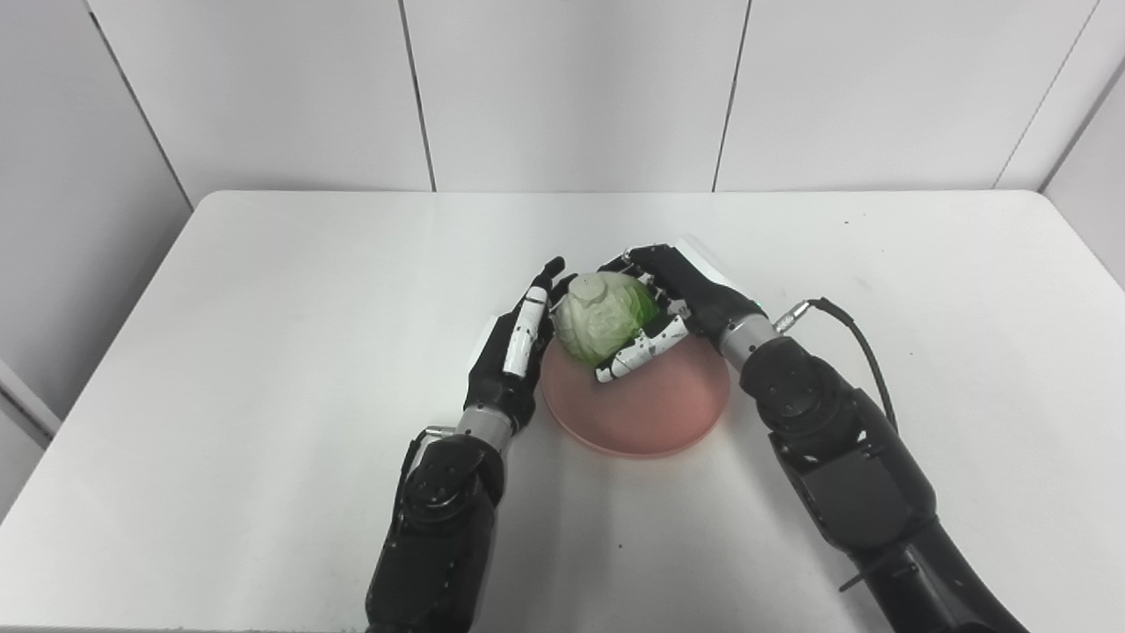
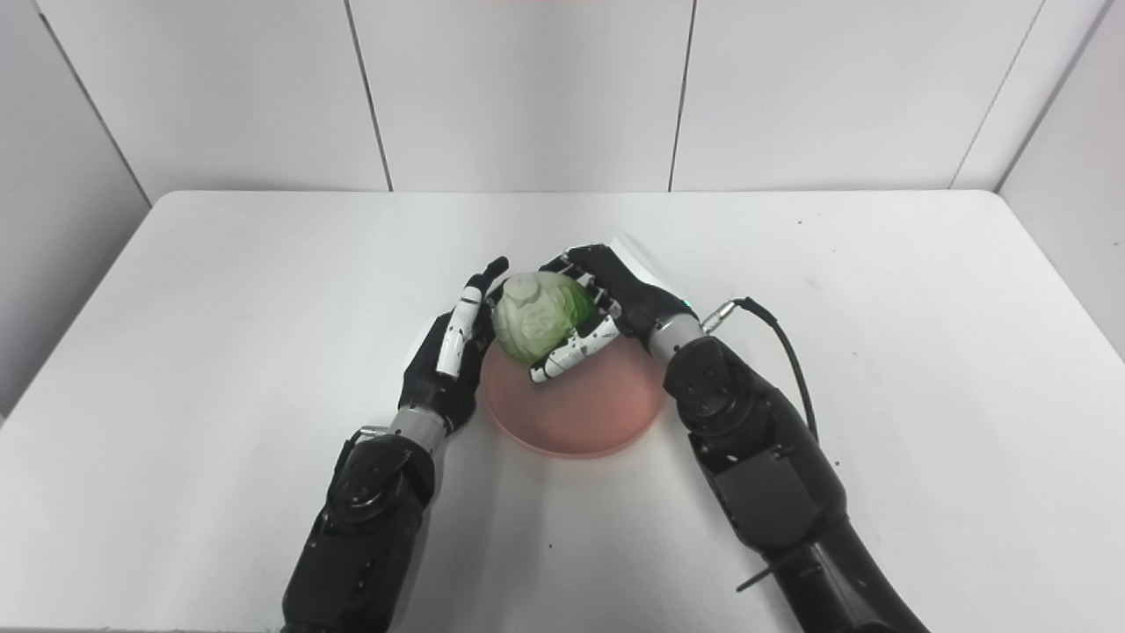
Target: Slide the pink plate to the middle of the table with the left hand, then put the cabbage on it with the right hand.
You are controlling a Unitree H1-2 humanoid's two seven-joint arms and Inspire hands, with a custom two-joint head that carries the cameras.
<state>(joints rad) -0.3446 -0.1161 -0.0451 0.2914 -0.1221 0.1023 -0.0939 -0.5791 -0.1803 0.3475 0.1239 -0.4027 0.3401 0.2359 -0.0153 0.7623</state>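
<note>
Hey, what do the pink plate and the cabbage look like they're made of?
Plate: probably plastic, matte; even pink with no gloss or glare. Cabbage: pale, ridged leaves with a cut stem; whether real or a plastic replica can't be told.

No readable text, labels or numbers anywhere.

left robot hand point(image 1: 514, 352) flanking cabbage point(image 1: 602, 318), table point(image 1: 264, 352) bare around
</note>
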